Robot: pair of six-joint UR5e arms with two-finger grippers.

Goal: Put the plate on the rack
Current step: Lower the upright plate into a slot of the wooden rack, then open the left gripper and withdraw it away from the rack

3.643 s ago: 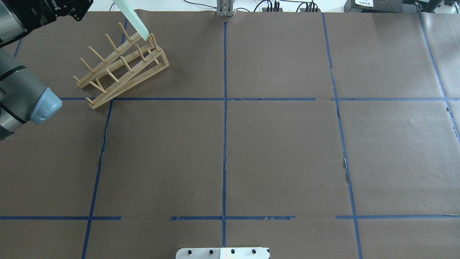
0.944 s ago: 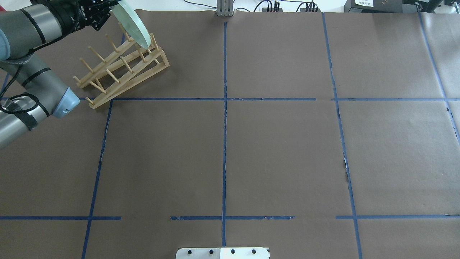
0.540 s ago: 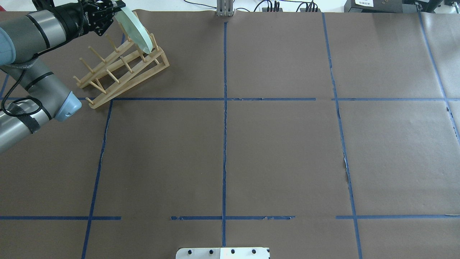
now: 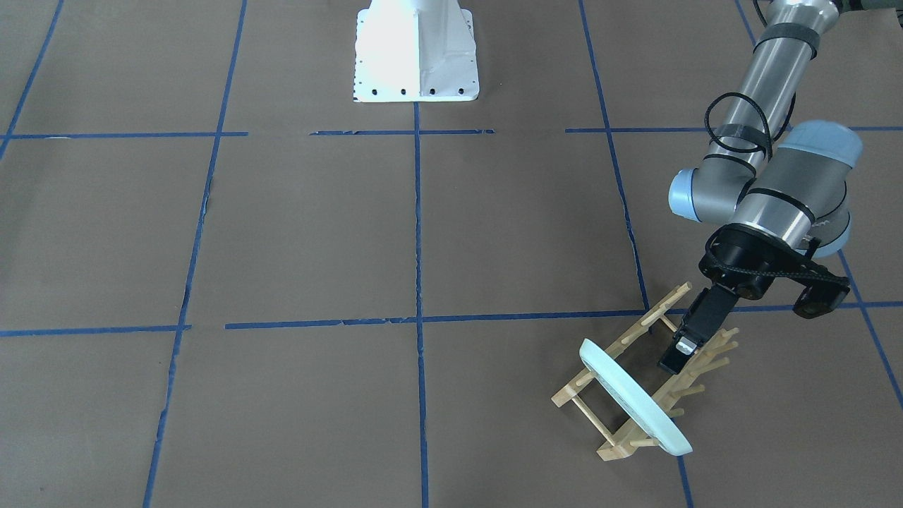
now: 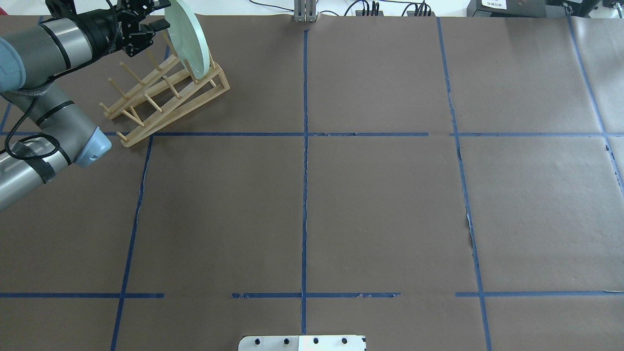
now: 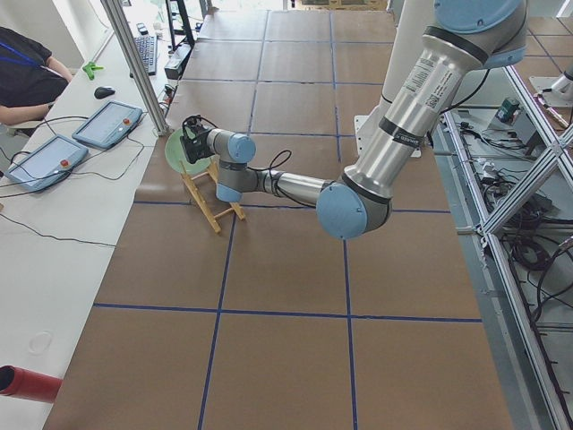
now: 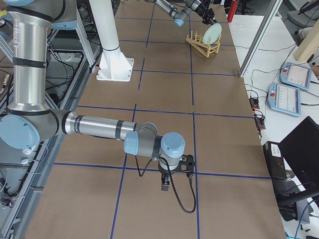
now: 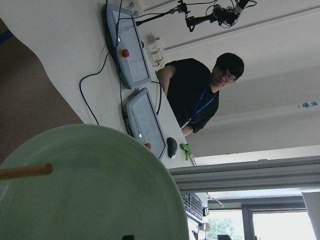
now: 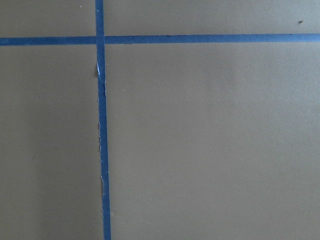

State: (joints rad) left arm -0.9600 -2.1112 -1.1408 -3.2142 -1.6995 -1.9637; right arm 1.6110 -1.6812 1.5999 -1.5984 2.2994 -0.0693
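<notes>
- Plate (image 5: 187, 36) stands on edge in the rack (image 5: 146, 127) at the counter's (image 5: 370, 204) far left corner.
- Left end effector (image 5: 158, 14) looks spread, beside the rim; right end effector (image 7: 165, 186): I cannot tell.
- I judge it stiff, glossy, slippery, breakable; I'd grip the rim.

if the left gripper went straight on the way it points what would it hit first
Probably the plate standing in the rack: the left gripper points at its face. A peg crosses the wrist view, so that might come first; depth unclear.

Brown paper tabletop (image 5: 380, 204), blue tape grid (image 5: 304, 195)
</notes>
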